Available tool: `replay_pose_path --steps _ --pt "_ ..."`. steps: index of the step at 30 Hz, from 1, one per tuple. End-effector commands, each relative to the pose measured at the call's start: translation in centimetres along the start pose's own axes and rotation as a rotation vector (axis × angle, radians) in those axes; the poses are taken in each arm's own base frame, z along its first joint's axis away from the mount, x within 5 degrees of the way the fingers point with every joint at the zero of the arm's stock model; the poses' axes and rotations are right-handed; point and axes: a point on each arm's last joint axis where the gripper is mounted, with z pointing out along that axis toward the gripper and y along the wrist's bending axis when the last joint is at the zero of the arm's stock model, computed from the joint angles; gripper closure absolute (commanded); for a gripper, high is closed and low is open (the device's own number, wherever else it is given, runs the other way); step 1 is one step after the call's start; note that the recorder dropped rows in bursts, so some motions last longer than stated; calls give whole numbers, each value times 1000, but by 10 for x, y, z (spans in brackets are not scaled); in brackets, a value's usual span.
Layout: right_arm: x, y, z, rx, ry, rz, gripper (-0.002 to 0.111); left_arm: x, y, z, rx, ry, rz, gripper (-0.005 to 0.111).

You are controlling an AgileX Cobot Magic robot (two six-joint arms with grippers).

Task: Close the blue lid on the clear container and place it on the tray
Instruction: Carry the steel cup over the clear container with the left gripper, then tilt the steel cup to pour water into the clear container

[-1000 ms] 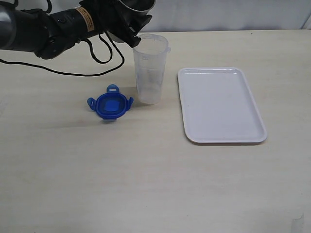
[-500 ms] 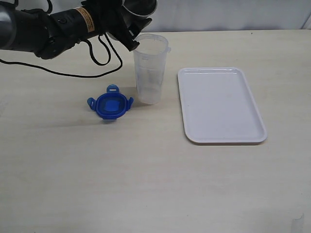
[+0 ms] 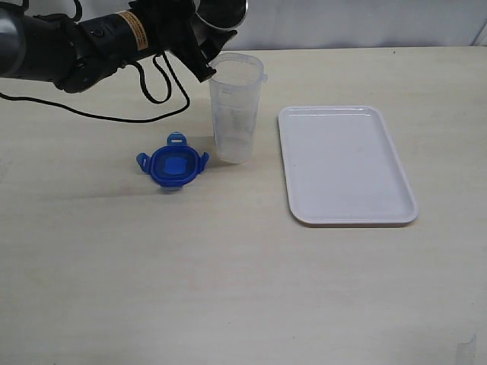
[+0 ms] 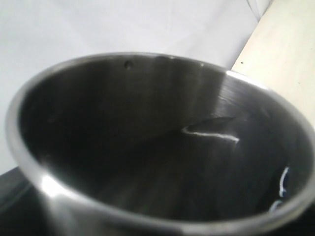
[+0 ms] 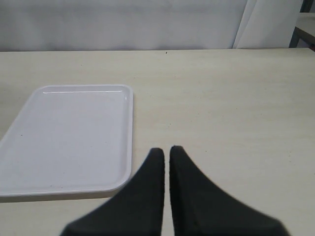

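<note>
1. Two grippers: my left gripper (image 3: 199, 46) spreads wide around the tilted steel cup (image 4: 123, 98); my right gripper (image 5: 166, 156) is pinched together, holding nothing.
2. The clear container (image 3: 234, 106) stands upright, mouth up, just below the cup; contents unclear.
3. The blue lid (image 3: 173, 165) lies flat at its 8 o'clock, the tray (image 3: 346, 163) at 3.

The left arm (image 3: 68, 46) is glossy black, turning grey farthest from the left tool (image 3: 207, 46). An orange label (image 3: 133, 29) sits behind that tool, and a thin black cable (image 3: 163, 87) loops beneath. The right tool (image 5: 166, 151) has two black tapering fingers (image 5: 147, 196).
</note>
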Motion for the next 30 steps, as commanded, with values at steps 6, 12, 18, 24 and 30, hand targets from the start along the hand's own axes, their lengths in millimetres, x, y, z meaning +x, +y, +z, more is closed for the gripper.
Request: replay_pose_path --steps 6,12,18,24,30 --pt "0 0 0 3 -13 -5 104 -20 10 -1 -44 -106 72 107" --pt "0 0 0 3 -13 -5 104 -20 10 -1 -47 -107 115 107" --pt "0 0 0 3 -13 -5 104 -21 10 -1 -51 -119 148 107" --pt "0 0 0 3 -13 -5 104 -21 10 -1 -53 -119 179 107" --pt "0 0 0 3 -13 -5 104 -21 10 -1 -56 -117 222 107"
